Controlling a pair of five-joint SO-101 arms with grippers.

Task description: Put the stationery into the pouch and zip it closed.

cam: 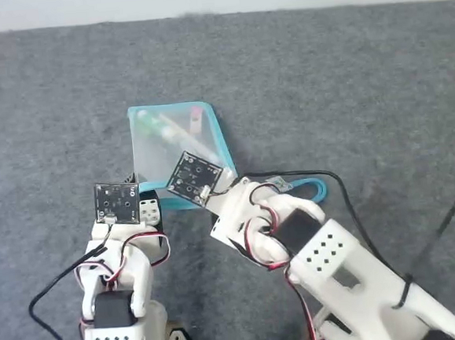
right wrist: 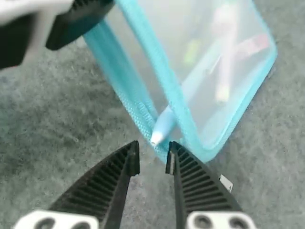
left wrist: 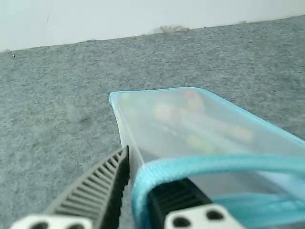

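Grey carpet-like cloth [cam: 363, 88] covers the table, with a pale wall behind it. On it lies the pouch [cam: 159, 156], translucent with blue trim. Its open mouth is turned toward both sets of fingers and its closed end points away from them.

The step in hand looks like getting the last piece fully inside before zipping. To do it well, the left gripper [left wrist: 138, 181] should hold its corner of the mouth firmly, so the pouch cannot skid on the cloth. The right gripper [right wrist: 153, 155] should nudge the pen [right wrist: 159, 131] along its own length, not across it, or the end may catch on the trim. The zip is only worth starting once nothing crosses the mouth. I cannot make out the slider.

The left fingers are nearly together, with the pouch wall running down between them. The blue zip edge [left wrist: 214, 164] drapes over the inner finger, so I judge this gripper to be clamped on that corner.

The right fingers stand a narrow gap apart, just short of the mouth, holding and touching nothing. Straight ahead of that gap, just beyond the tips, the pale blue pen pokes its end out past the zip edge. The rest of the stationery [right wrist: 221, 62] lies flat inside the pouch, well beyond the fingers.
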